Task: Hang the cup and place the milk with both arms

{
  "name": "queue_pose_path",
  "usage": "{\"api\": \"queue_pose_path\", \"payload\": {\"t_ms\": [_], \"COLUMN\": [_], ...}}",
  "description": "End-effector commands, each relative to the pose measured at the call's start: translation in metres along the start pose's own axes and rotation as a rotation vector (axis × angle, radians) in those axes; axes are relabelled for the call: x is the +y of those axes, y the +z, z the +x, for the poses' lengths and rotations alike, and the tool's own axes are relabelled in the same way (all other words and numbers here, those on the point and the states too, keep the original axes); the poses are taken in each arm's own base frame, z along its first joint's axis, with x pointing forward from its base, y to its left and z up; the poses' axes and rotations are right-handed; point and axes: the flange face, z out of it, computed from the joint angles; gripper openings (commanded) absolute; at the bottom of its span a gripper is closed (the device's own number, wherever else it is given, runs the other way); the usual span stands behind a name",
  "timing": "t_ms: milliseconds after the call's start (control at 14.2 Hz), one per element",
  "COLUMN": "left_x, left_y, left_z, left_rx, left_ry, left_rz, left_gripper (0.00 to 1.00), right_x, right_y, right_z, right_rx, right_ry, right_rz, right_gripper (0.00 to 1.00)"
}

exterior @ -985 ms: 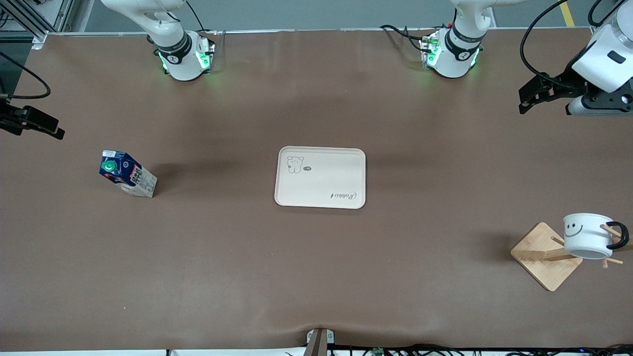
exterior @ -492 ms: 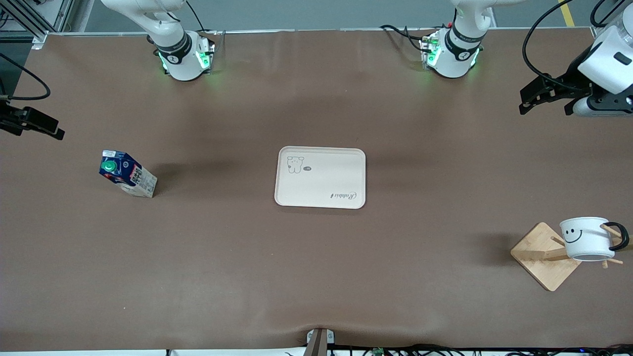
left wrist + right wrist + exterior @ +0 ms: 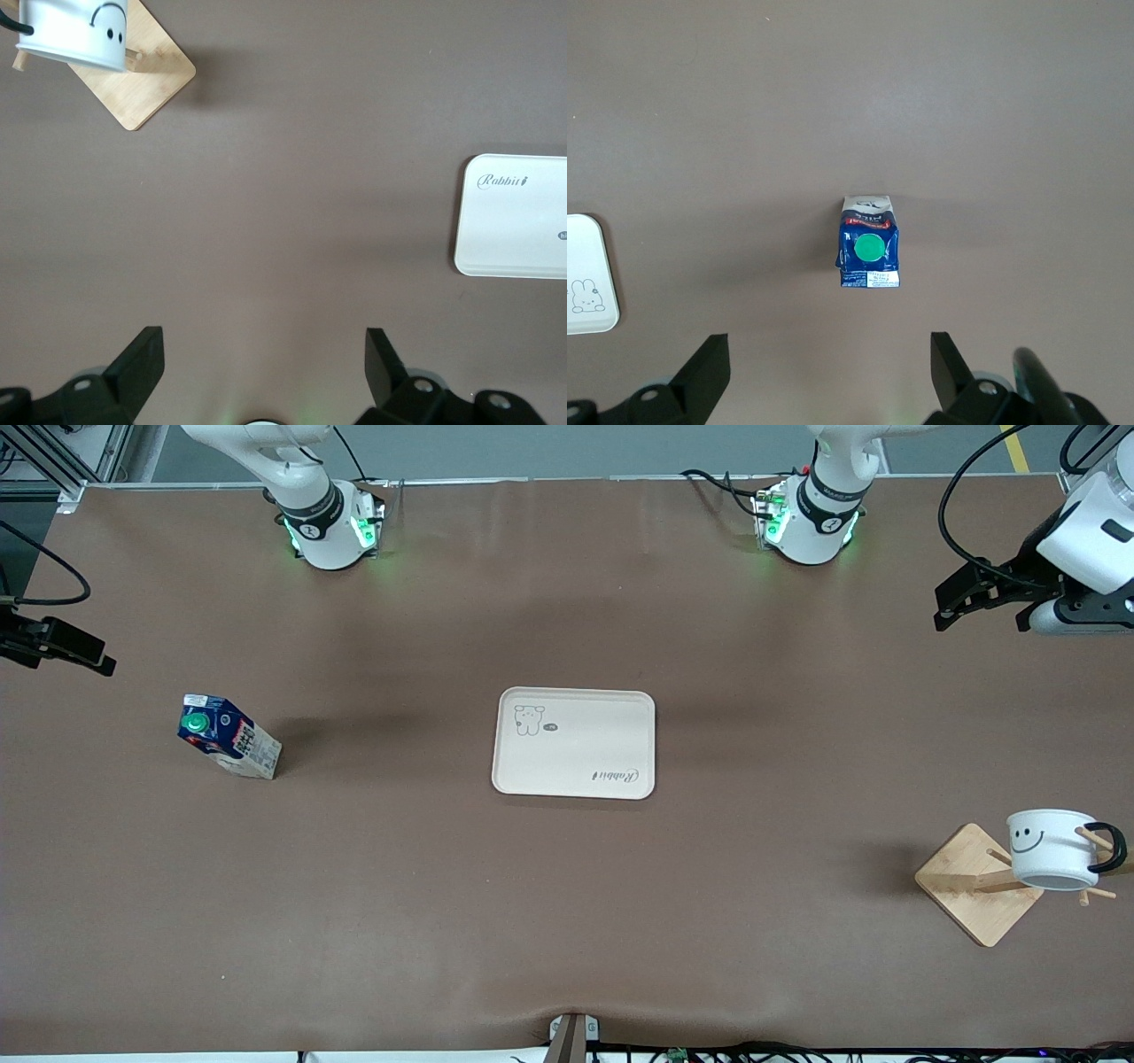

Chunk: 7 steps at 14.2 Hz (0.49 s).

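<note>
**A:** In the front view, where is the milk (image 3: 229,737)?

**B:** It stands on the table (image 3: 567,921), at about nine o'clock from the white tray (image 3: 576,753), toward the right arm's end and well apart from the tray. Its green cap points up.

**A:** And the cup (image 3: 1050,849)?

**B:** At about four o'clock from the tray, toward the left arm's end. It hangs tilted on the wooden rack (image 3: 970,886), with its black handle over a peg and the smiley face showing.

**A:** The grippers?

**B:** The left gripper (image 3: 950,607) hovers over the table's edge at about two o'clock from the tray. The right gripper (image 3: 97,660) hovers over the edge at about ten o'clock, above the bare table near the milk. Both hold nothing.

**A:** What does the left wrist view give?

**B:** The left gripper (image 3: 261,341) has its fingers (image 3: 146,350) spread wide over bare table. The cup (image 3: 75,35) is on the rack (image 3: 146,80), well apart from the gripper, and a corner of the tray (image 3: 514,221) shows too.

**A:** And the right wrist view?

**B:** The right gripper (image 3: 828,345) is also spread wide, with nothing between its fingers (image 3: 709,354). The milk (image 3: 870,252) is seen from above, cap up, on the table under the gripper, and nothing touches it. An edge of the tray (image 3: 589,266) is there, apart from the milk.
</note>
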Motion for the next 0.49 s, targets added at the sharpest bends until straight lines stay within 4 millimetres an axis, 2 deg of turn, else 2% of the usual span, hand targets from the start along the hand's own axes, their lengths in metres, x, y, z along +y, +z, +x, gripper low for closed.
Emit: {"api": "queue_pose_path", "payload": {"t_ms": [0,422], "left_x": [0.001,0.001], "left_y": [-0.005,-0.009], "left_z": [-0.002,0.008], "left_rx": [0.017,0.028], "left_ry": [-0.012,-0.004], "left_rz": [0.021,0.014], "left_gripper": [1.0,1.0], "right_x": [0.006,0.006], "right_y": [-0.001,-0.001], "right_z": [0.002,0.002], "right_rx": [-0.005,-0.005], "right_ry": [0.024,0.024], "right_rz": [0.002,0.002], "right_gripper": [1.0,1.0]}}
